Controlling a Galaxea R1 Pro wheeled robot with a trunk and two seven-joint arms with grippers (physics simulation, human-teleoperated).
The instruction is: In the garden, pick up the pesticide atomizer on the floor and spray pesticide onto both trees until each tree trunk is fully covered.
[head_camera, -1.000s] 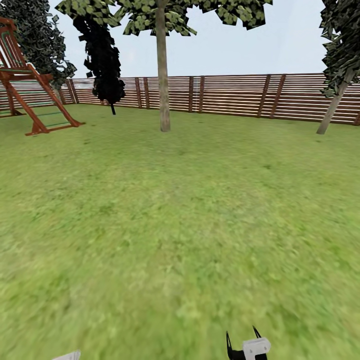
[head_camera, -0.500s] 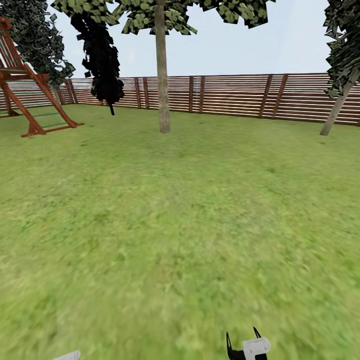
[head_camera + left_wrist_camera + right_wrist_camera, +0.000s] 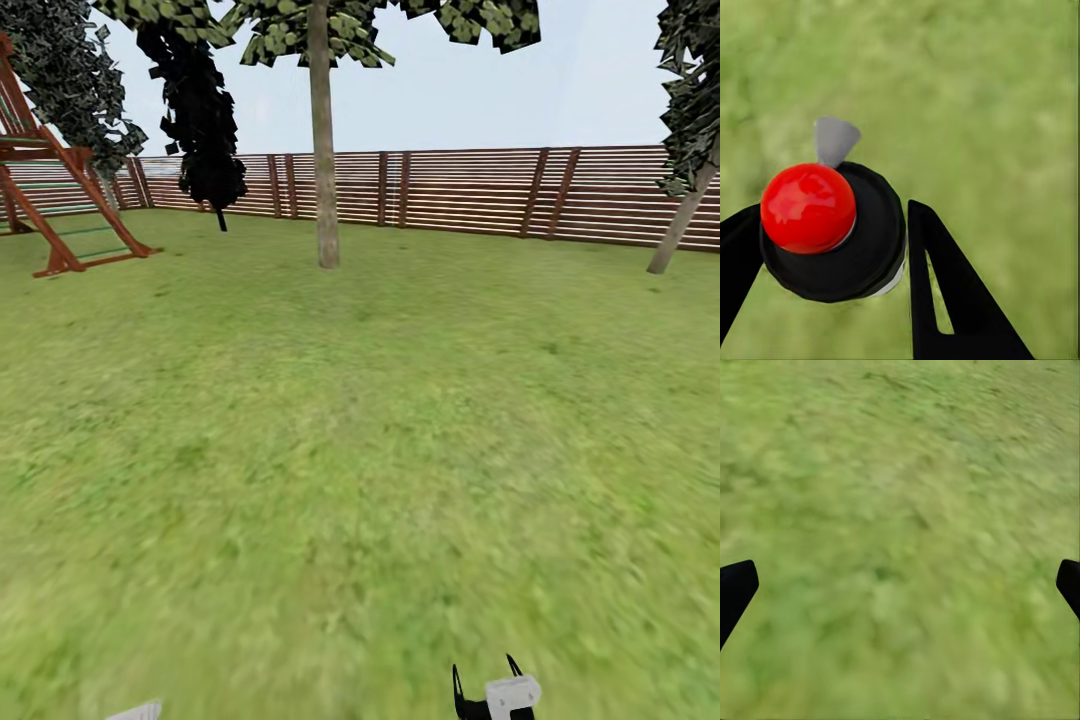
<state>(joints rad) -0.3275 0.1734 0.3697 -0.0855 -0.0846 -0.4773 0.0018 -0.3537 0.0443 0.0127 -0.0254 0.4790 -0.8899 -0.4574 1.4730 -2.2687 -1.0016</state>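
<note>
In the head view, a wide green lawn [image 3: 340, 450] is seen, closed at the back by a reddish-brown horizontal-slat wooden fence [image 3: 470, 190]. A tall tree with a straight, mottled grey-brown trunk [image 3: 325, 150] stands at upper centre of the frame, and a second, leaning pale trunk [image 3: 682, 222] is found at the upper right edge. A narrow near-black cypress-like tree [image 3: 200, 110] and a reddish-brown wooden playhouse frame [image 3: 60, 190] occupy the upper left. At the bottom edge, right of centre, the right gripper [image 3: 487, 682] is shown with its two black fingertips pointing up and apart.

In the left wrist view, the small black pesticide atomizer with a round red tip [image 3: 832, 225] is held between the black fingers of the left gripper [image 3: 832, 255], which are clenched against its sides over blurred grass; a small grey nozzle tab [image 3: 834, 140] projects beyond the red tip.

In the right wrist view, only blurred lawn is crossed by two black fingertips [image 3: 735, 589] at the frame's opposite edges, so these fingers are judged released and empty.

The step in hand is judged to be the approach to the central trunk, both trunks lying well apart from the robot. It would be done well by stopping near the trunk with the nozzle side turned toward the bark. The bottle and its grasp are given by the left wrist view, the trees by the head view.
</note>
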